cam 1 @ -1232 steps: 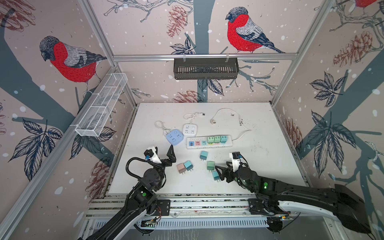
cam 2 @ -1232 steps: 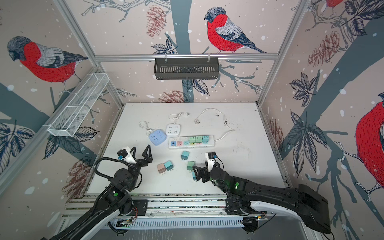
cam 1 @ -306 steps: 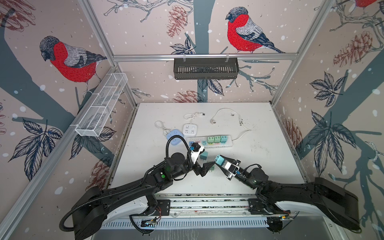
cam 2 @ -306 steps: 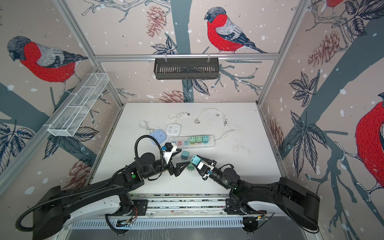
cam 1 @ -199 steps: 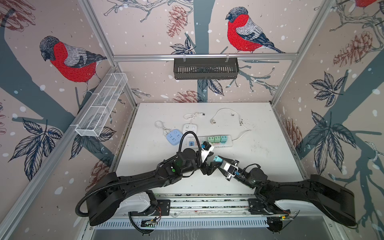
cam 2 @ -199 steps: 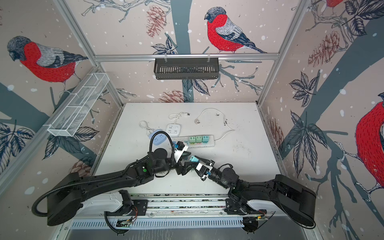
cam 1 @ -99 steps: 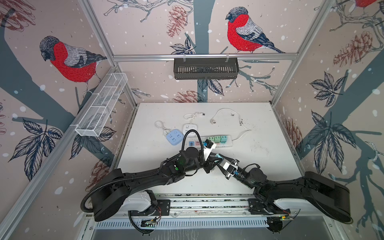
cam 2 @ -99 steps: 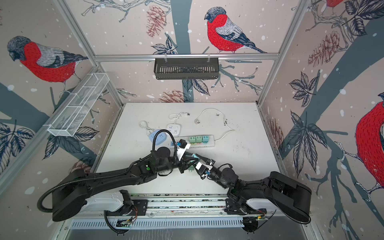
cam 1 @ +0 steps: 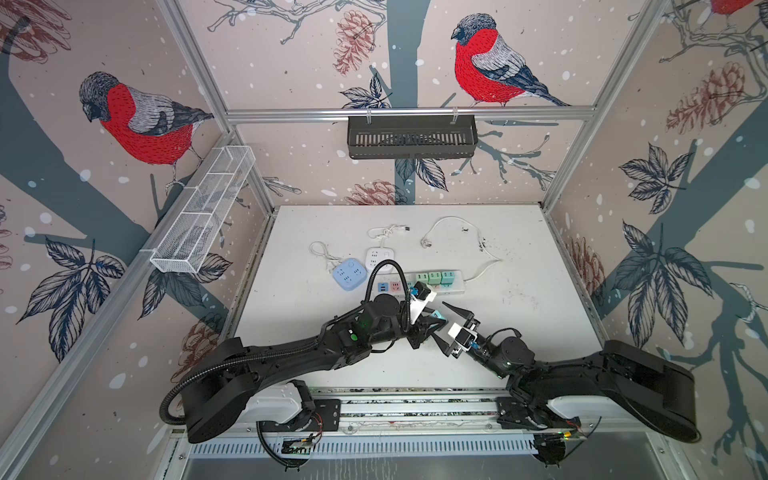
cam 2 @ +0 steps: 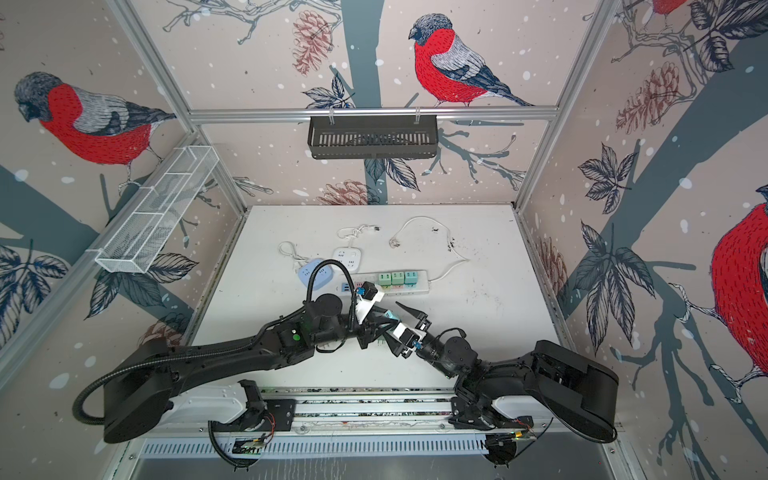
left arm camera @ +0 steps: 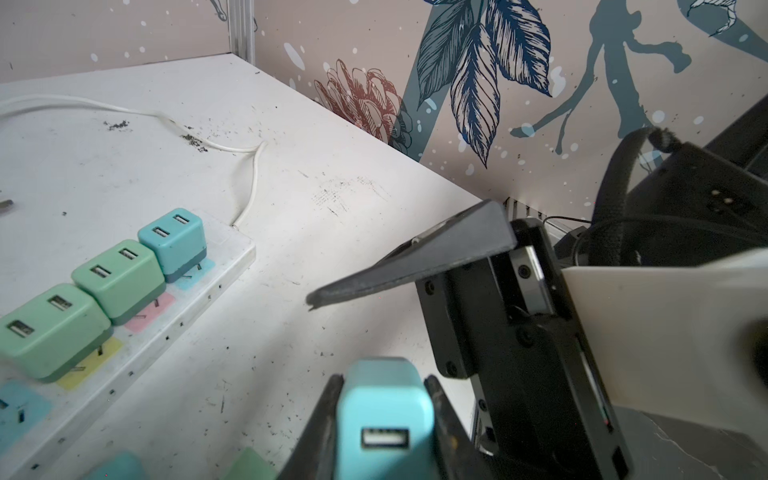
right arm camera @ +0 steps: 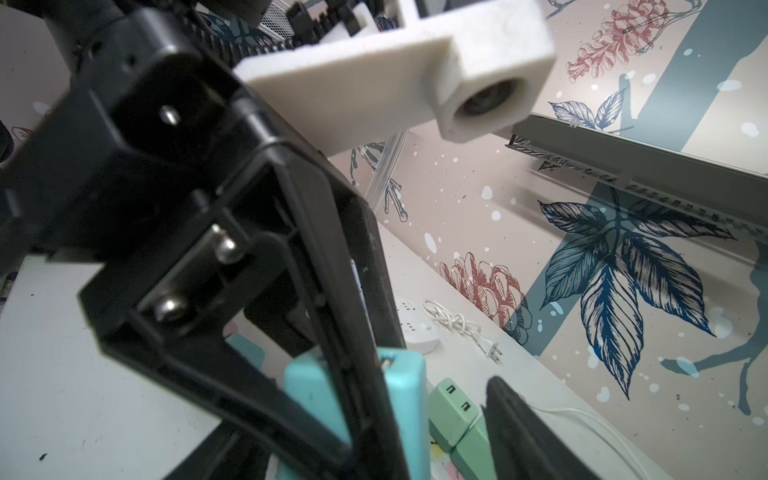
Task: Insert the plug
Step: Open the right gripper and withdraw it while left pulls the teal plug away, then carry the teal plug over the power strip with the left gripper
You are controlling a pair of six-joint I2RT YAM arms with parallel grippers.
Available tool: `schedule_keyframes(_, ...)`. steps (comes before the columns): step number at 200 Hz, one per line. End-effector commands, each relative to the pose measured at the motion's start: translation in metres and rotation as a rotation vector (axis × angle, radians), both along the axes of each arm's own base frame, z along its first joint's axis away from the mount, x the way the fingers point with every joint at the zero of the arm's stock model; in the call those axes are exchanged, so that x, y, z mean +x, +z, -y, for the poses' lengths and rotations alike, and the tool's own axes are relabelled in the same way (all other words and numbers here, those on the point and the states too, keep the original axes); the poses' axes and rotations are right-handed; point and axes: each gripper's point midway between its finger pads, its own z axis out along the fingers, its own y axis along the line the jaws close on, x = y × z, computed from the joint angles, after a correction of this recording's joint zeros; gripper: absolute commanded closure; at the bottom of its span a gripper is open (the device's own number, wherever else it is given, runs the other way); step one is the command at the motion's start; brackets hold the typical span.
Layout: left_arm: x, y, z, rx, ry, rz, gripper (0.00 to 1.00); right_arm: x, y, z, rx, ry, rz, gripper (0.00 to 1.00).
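While the left gripper (left arm camera: 383, 384) clamps the teal plug (left arm camera: 384, 415) above the table (cam 1: 519, 257), near the power strip (cam 1: 434, 282), the right gripper (cam 1: 437, 318) has its jaws spread wide either side of it

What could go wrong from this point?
The open right gripper flanks the teal charger plug clamped by the left gripper; pulling away could knock it askew. The plug's prongs are hidden, so alignment with the power strip is unverified. Three plugged chargers crowd the strip.
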Motion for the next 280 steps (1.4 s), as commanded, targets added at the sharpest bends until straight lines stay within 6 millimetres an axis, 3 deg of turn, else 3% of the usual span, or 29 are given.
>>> schedule_keyframes(1,0.017,0.013,-0.013,0.023,0.094,0.109,1.00,0.000,0.014,0.015,0.068,-0.043,0.027,0.00)
schedule_keyframes(57,0.072,0.037,-0.076,0.039,0.350,0.281,1.00,0.008,0.015,0.041,0.112,-0.109,0.001,0.00)
schedule_keyframes(103,0.091,0.039,-0.109,0.173,0.498,0.542,1.00,0.032,0.020,0.079,0.220,-0.269,-0.062,0.00)
schedule_keyframes(126,0.085,0.026,-0.102,0.277,0.399,0.647,1.00,0.050,0.023,0.102,0.294,-0.351,-0.110,0.00)
schedule_keyframes(141,0.084,0.004,-0.103,0.404,0.335,0.742,1.00,0.061,0.022,0.119,0.348,-0.412,-0.144,0.00)
schedule_keyframes(160,0.090,-0.012,-0.104,0.482,0.326,0.741,1.00,0.070,0.019,0.134,0.394,-0.468,-0.176,0.00)
schedule_keyframes(188,0.099,-0.022,-0.104,0.539,0.303,0.705,1.00,0.076,0.017,0.144,0.423,-0.510,-0.199,0.00)
schedule_keyframes(235,0.146,-0.032,-0.117,0.586,0.319,0.490,1.00,0.097,0.015,0.165,0.490,-0.592,-0.265,0.00)
schedule_keyframes(255,0.147,-0.048,-0.112,0.705,0.208,0.523,1.00,0.102,0.013,0.168,0.497,-0.602,-0.285,0.00)
schedule_keyframes(268,0.135,-0.066,-0.109,0.798,0.041,0.566,1.00,0.104,0.011,0.165,0.486,-0.597,-0.297,0.00)
schedule_keyframes(280,0.137,-0.066,-0.109,0.785,0.050,0.595,1.00,0.104,0.010,0.164,0.481,-0.591,-0.302,0.00)
